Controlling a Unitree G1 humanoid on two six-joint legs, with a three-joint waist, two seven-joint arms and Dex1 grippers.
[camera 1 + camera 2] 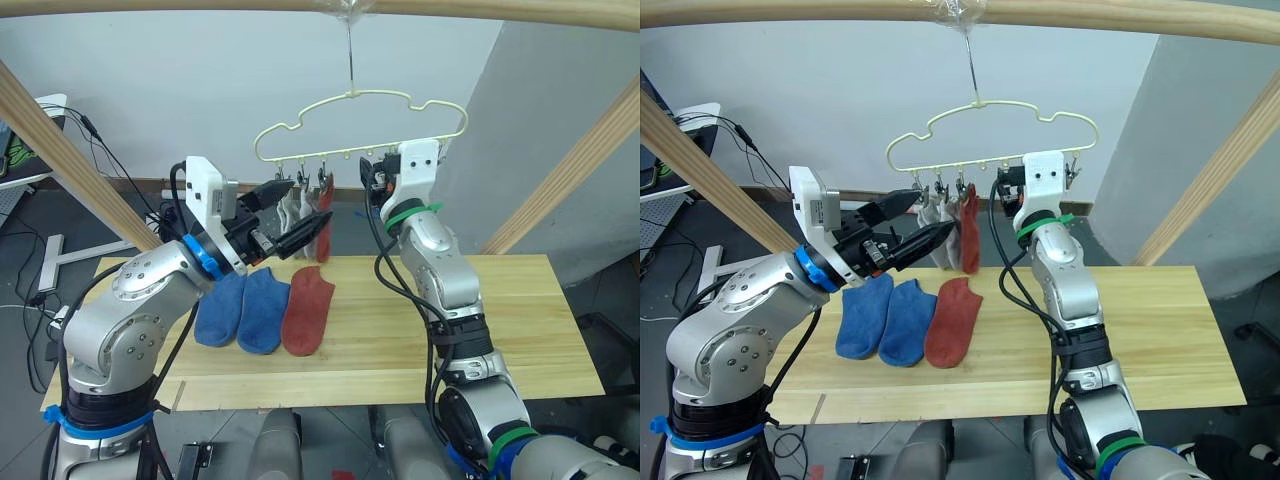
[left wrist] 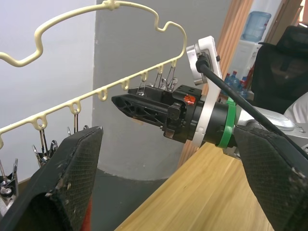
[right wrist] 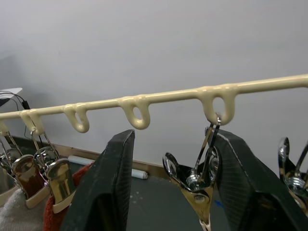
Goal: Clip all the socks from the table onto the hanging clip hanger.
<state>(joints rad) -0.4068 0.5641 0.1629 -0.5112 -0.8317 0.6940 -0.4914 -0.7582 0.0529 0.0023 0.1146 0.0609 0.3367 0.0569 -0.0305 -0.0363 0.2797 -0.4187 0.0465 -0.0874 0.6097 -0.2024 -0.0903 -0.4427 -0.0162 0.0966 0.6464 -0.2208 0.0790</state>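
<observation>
On the table (image 1: pixel 420 350), nearest to us, three socks lie flat side by side: two blue socks (image 1: pixel 240 310) touching each other and a rust red sock (image 1: pixel 308 310) just beside them. We judge them light, limp and soft, with a knit that will not slip; each will droop from wherever it is pinched. We reckon the best hold is at the cuff edge, so that a short lip of fabric stands free above the fingers for a clip to bite.

Above and behind the socks, our left gripper (image 1: pixel 290 215) is raised off the table, forearm angled up toward the rack, its two black fingers spread apart and empty, close to the hung socks. Our right gripper (image 3: pixel 168 187) is lower, the arm reaching steeply up from the table's right side with the wrist bent toward the rail; its fingers are parted with nothing pinched, and an empty metal clip (image 3: pixel 199 185) hangs between them.

Farther back, the clip hanger (image 1: pixel 360 120) hangs by its hook from a wooden pole (image 1: pixel 480 8). Grey socks (image 1: pixel 940 225) and a hung red sock (image 1: pixel 969 230) already dangle from its left clips.
</observation>
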